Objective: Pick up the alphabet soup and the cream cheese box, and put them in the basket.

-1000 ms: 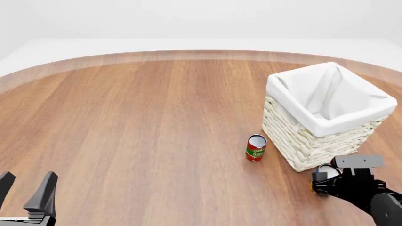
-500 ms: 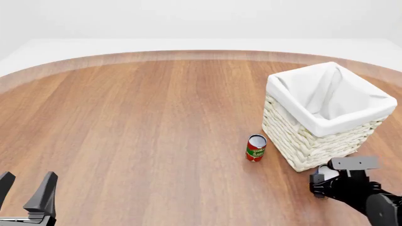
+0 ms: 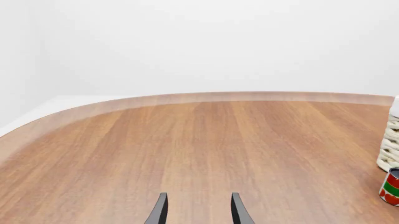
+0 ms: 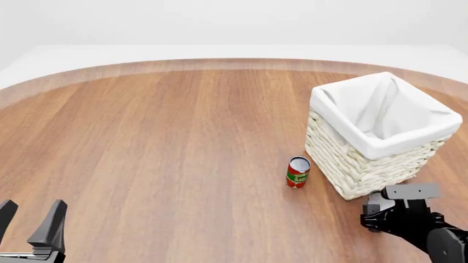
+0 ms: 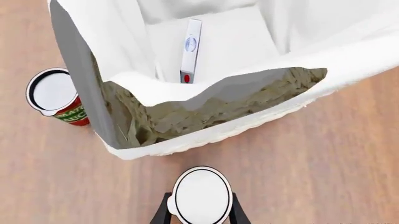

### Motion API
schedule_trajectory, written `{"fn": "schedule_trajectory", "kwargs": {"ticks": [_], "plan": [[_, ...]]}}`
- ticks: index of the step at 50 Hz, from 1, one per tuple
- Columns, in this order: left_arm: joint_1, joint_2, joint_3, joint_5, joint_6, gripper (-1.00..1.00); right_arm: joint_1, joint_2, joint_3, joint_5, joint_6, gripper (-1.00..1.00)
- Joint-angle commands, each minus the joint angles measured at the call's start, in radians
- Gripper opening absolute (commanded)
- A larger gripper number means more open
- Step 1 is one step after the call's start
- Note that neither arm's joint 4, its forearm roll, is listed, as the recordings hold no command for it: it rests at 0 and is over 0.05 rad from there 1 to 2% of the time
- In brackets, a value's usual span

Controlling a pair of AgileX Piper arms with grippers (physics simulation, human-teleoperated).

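Note:
In the right wrist view the alphabet soup (image 5: 201, 195) shows only its white top, held between the two fingers of my right gripper (image 5: 201, 209), which is shut on it just outside the basket's near wall. In the front view the can (image 4: 377, 199) is mostly hidden by that gripper (image 4: 374, 211), at the near corner of the basket (image 4: 351, 159). The cream cheese box (image 5: 190, 49) stands on edge inside the basket (image 5: 187, 135), against the liner. My left gripper (image 4: 29, 224) is open and empty at the near left; its fingers (image 3: 160, 211) show in the left wrist view.
A red-and-green labelled can (image 4: 297, 172) stands upright just left of the basket; it also shows in the right wrist view (image 5: 55, 95) and in the left wrist view (image 3: 391, 186). The wooden table's curved far edge (image 4: 219, 63) runs behind.
My right gripper has shifted slightly around the soup can beside the basket, and the can's orange base no longer shows. The left arm has not moved.

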State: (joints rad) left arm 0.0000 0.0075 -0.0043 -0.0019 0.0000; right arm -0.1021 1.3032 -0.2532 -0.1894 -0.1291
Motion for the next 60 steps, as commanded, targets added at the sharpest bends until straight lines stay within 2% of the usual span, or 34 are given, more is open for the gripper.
{"fn": "schedule_trajectory", "kwargs": {"ticks": [1, 27, 42, 60], "plan": [[0.0, 0.0, 0.0, 0.0, 0.0, 1.0, 0.002, -0.051, 0.0, 0.041, 0.017, -1.0], [0.0, 0.0, 0.0, 0.0, 0.0, 1.0, 0.002, -0.317, -0.045, 0.298, 0.007, -1.0], [0.0, 0.0, 0.0, 0.0, 0.0, 1.0, -0.002, -0.448, -0.13, 0.48, -0.012, -1.0], [0.0, 0.0, 0.0, 0.0, 0.0, 1.0, -0.018, -0.462, -0.273, 0.618, -0.039, -1.0]]}}
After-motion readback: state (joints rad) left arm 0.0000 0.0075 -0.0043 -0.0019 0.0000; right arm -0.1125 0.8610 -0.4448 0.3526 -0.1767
